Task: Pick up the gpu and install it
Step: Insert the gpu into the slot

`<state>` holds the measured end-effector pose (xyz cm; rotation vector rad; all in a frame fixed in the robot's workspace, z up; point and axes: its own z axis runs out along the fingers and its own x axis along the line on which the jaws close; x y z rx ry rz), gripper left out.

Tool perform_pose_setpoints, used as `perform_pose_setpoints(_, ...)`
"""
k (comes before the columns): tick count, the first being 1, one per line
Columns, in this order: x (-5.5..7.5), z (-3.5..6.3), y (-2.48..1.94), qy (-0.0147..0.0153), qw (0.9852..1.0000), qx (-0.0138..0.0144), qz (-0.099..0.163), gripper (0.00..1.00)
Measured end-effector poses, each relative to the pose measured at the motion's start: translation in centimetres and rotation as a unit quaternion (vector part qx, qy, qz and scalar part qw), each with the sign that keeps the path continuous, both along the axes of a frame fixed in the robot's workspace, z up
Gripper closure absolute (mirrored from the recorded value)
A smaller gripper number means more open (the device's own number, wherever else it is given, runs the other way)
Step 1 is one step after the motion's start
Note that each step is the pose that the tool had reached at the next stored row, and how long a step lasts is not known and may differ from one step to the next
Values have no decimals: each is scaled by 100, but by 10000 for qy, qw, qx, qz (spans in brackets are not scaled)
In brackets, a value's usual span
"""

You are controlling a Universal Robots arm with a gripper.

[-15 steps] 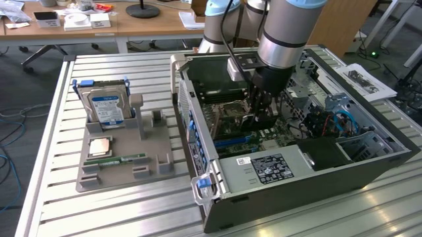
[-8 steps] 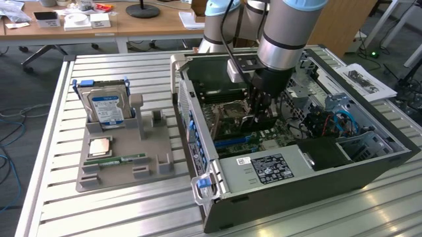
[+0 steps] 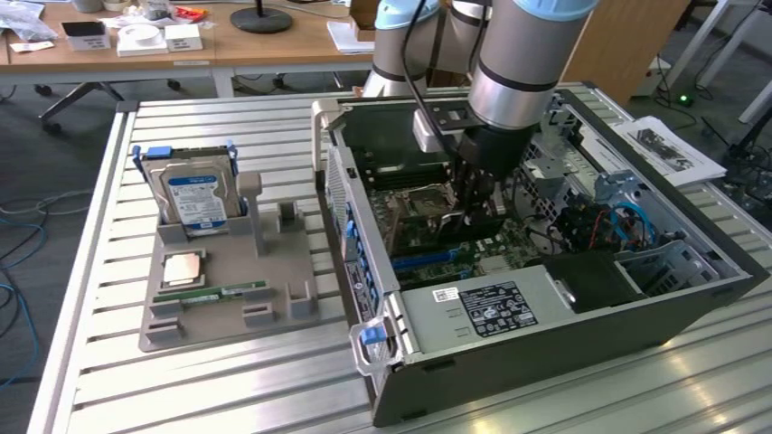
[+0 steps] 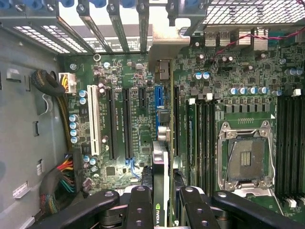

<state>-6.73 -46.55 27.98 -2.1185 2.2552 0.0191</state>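
Gripping the thin gpu (image 4: 160, 176) edge-on between fingers (image 4: 139, 205) closed on it, low over the motherboard (image 4: 224, 76) inside the open computer case (image 3: 675, 298) on the exterior view's right; probably light, stiff yet fragile, best held by its edges, clear of contacts.

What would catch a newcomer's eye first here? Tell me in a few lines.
The arm reaching down into the open case stands out first. In the wrist view, its fingers grip the gpu edge-on above the green motherboard. At the exterior view's left, a blue-labelled hard drive stands upright in a grey tray.
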Motion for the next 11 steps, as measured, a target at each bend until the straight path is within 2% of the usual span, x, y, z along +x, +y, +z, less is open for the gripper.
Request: perform_pose_setpoints(11,-23,-66,-1,0,10000,1,1,73)
